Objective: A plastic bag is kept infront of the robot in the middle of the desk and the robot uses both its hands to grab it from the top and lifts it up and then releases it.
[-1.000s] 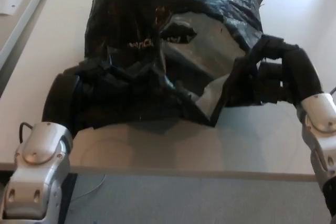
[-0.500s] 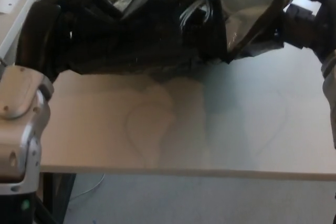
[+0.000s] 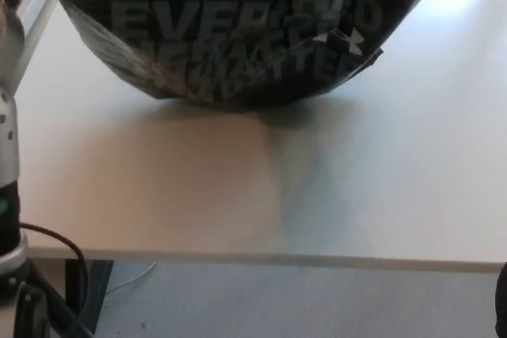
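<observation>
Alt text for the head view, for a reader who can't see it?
A black plastic bag with blurred pale lettering fills the top of the frame above a light desk. Part of the robot's left arm shows at the left edge; neither hand is visible.

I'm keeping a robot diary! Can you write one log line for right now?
stage: lift | plastic bag: raised, fills top | desk: bare below | hands: out of view

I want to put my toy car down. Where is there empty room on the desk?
The desk is bare from below the black plastic bag to its front edge, and to the bag's right. The far middle is filled by the bag. The left arm stands at the left edge.
</observation>
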### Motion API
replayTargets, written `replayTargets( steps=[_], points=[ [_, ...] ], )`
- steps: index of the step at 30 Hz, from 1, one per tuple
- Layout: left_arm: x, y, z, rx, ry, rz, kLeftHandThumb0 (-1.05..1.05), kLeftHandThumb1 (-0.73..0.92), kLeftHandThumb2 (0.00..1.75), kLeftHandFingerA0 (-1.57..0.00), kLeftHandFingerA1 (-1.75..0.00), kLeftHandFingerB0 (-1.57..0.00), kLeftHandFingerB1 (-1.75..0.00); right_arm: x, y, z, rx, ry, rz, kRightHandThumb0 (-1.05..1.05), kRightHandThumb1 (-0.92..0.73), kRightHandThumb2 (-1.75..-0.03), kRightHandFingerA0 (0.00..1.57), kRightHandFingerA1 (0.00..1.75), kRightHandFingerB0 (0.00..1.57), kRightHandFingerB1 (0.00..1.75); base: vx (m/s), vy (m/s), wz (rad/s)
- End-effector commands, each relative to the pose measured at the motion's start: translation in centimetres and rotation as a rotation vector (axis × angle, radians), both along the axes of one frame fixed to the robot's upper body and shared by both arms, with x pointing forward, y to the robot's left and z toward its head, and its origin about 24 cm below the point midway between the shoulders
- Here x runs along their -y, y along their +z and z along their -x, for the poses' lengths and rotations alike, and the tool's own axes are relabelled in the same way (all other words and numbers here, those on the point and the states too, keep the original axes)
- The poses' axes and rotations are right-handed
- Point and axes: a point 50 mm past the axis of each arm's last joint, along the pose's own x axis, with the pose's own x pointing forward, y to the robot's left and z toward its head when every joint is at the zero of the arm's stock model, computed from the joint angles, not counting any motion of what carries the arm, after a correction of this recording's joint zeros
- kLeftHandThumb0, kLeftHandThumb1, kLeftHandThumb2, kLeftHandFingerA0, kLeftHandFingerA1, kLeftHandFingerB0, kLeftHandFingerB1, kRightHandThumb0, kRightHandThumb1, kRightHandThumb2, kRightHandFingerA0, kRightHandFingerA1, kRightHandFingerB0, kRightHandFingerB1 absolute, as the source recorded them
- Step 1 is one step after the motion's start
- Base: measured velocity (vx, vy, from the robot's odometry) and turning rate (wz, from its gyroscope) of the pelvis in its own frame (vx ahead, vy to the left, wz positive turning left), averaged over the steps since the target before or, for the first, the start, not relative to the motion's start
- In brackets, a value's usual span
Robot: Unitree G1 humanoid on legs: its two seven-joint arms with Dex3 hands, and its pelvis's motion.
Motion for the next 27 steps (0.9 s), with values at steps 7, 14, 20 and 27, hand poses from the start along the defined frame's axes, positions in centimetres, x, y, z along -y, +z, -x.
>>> replayTargets(
  steps=[7, 14, 20, 27],
  points=[
    [1.5, 7.2, 5.6, 0.324, -0.055, -0.028, -0.38, 0.66, 0.59, -0.92, -1.75, -0.66, -1.75, -4.2, 10.7, 7.9, 0.253, 0.396, -0.079, -0.29, -0.63, -0.56, 0.81, 1.75, 0.62, 1.73, 0.0, 0.0, 0.0],
    [2.3, 8.4, 7.9, 0.454, -0.072, -0.014, -0.38, 0.66, 0.59, -0.9, -1.75, -0.65, -1.75, -4.1, 12.4, 10.1, 0.338, 0.432, -0.063, -0.27, -0.69, -0.6, 0.86, 1.75, 0.67, 1.69, 0.0, 0.0, 0.0],
    [2.3, 8.5, 9.1, 0.467, -0.123, -0.006, -0.36, 0.67, 0.59, -0.87, -1.75, -0.61, -1.75, -3.8, 12.3, 11.0, 0.322, 0.466, -0.086, -0.39, -0.5, -0.82, 1.22, 1.47, 0.88, 1.23, 0.0, 0.0, 0.0],
    [2.4, 8.4, 10.2, 0.48, -0.11, -0.023, -0.37, 0.65, 0.58, -0.86, -1.75, -0.61, -1.75, -4.0, 11.9, 11.2, 0.307, 0.457, -0.056, -0.23, -0.69, -0.59, 0.9, 1.75, 0.66, 1.75, 0.0, 0.0, 0.0]
  ],
)
